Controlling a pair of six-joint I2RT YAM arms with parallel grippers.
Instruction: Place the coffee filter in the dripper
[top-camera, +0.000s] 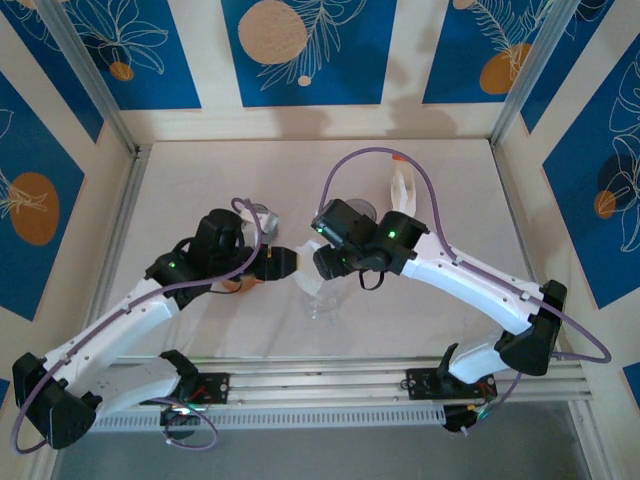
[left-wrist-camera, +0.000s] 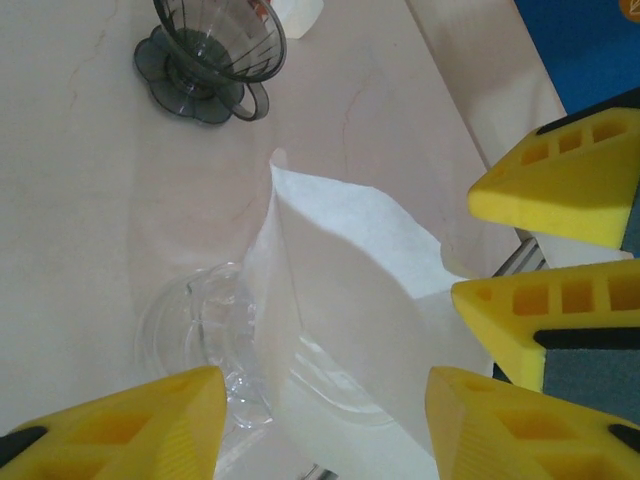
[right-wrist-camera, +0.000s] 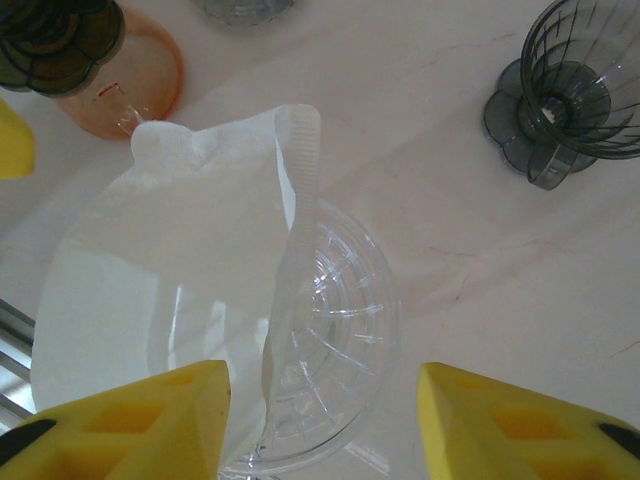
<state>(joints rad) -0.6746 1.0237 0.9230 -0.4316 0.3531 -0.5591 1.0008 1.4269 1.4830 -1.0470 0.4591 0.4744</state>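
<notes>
Your right claw (right-wrist-camera: 320, 400) stands half open, gripping nothing; the coffee filter (right-wrist-camera: 170, 270) drapes the left half of the clear dripper (right-wrist-camera: 345, 320) at frame centre. Your left claw (left-wrist-camera: 325, 400) is parted too, the filter standing between its jaws. A dark dripper (right-wrist-camera: 565, 90) sits upper right.

a: bench (top-camera: 200, 180) pale cream, faintly veined like marble, matte under soft, even light.
b: boxed in on three sides. back wall (top-camera: 400, 50) in deep blue panels with white line-drawn leaves and a peach disc (top-camera: 272, 30), split by cream strips.
a: same print on the left wall (top-camera: 40, 200) and right wall (top-camera: 600, 180), with orange discs there too.
b: aluminium posts (top-camera: 90, 75) slanting up at the back corners, and a ribbed aluminium rail (top-camera: 320, 380) along the near edge.
a: blurred grey shadows low on the back wall.
</notes>
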